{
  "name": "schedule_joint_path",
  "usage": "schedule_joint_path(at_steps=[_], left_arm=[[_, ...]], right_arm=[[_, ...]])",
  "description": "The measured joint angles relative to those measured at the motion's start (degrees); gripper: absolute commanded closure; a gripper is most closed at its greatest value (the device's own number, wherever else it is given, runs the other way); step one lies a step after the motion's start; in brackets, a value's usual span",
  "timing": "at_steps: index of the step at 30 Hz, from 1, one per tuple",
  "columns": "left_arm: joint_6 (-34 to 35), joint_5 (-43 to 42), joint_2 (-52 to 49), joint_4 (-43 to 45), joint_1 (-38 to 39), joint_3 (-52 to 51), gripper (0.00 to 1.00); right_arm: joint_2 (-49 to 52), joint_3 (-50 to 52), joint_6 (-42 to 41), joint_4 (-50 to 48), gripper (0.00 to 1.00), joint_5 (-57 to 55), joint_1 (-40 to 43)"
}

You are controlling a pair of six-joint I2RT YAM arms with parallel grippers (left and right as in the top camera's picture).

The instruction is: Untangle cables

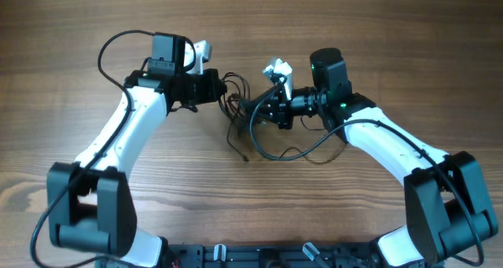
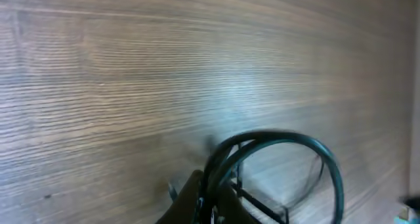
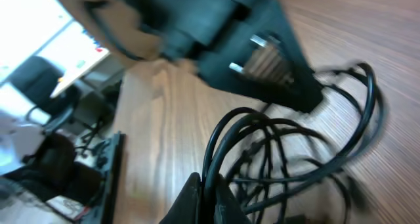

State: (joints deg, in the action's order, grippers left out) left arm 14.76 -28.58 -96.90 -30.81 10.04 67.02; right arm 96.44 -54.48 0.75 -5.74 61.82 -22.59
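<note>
The cables [image 1: 244, 111] are thin black cords in a tangled bundle held up above the wooden table between my two grippers, with loops trailing toward the front. My left gripper [image 1: 214, 87] is at the bundle's left side, shut on cable strands [image 2: 275, 142] that arc up from its fingers [image 2: 213, 198]. My right gripper [image 1: 271, 109] is at the bundle's right side, shut on cable strands [image 3: 230, 132] that rise from its fingers [image 3: 210, 198]. In the right wrist view the rest of the tangle [image 3: 308, 158] hangs above the wood below the left arm's gripper body [image 3: 262, 60].
The wooden table [image 1: 251, 16] extends around the arms. A loop of cable [image 1: 299, 152] lies in front of the right arm. A dark rail [image 1: 259, 256] runs along the near edge. Room clutter [image 3: 39, 99] shows beyond the table in the right wrist view.
</note>
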Motion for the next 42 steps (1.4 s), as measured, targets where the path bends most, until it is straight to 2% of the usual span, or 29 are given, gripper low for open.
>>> schedule_joint_path(at_steps=[3,9,14,17,21,22,26,28,29,32,35,39,42], left_arm=[[0.04,0.50,-5.29,-0.07,0.02,0.00,0.96],[-0.74,0.70,-8.28,-0.74,0.07,0.00,0.96],[-0.70,2.21,-8.26,-0.24,0.39,-0.57,0.95],[-0.74,3.93,-8.26,-0.02,0.55,-1.36,0.95],[-0.87,5.64,-8.28,0.44,0.57,-1.84,0.95],[-0.87,5.55,-8.28,0.52,0.79,-1.92,0.95],[-1.14,6.47,-8.28,1.07,1.29,-1.97,0.95],[-1.16,7.76,-8.31,1.07,0.48,-2.03,0.96],[-1.16,8.02,-8.31,1.05,0.33,-2.05,0.96],[-1.16,8.44,-8.31,1.09,0.33,-2.05,0.96],[-1.16,8.66,-8.31,1.27,0.33,-2.05,0.96],[-1.16,8.85,-8.31,1.25,0.33,-2.05,0.96],[-1.18,8.85,-8.31,1.25,0.33,-2.10,0.96]], right_arm=[[0.02,0.11,-3.26,-3.91,0.96,2.05,-0.11],[0.04,0.15,-21.27,-13.00,0.96,-7.52,-0.13],[0.15,0.24,-36.28,-17.73,0.96,-10.95,1.75],[0.22,0.09,-40.46,-8.33,0.96,-15.56,3.10],[0.37,-0.13,-43.25,16.37,0.95,-30.38,4.02],[0.37,0.00,-43.56,21.07,0.91,-34.27,3.87],[0.37,-0.13,-41.53,31.43,0.67,-42.45,4.11],[0.37,-0.11,-37.53,31.21,0.48,-45.44,4.81],[0.37,-0.11,-35.69,31.19,0.46,-45.64,4.85],[0.37,-3.23,-26.84,31.04,0.47,-42.27,4.85],[0.37,-7.34,-19.89,24.28,0.59,-38.73,4.42],[1.55,-7.58,-13.18,14.60,0.61,-38.97,0.96],[5.25,-7.61,-11.50,10.93,0.61,-40.94,-1.70]])
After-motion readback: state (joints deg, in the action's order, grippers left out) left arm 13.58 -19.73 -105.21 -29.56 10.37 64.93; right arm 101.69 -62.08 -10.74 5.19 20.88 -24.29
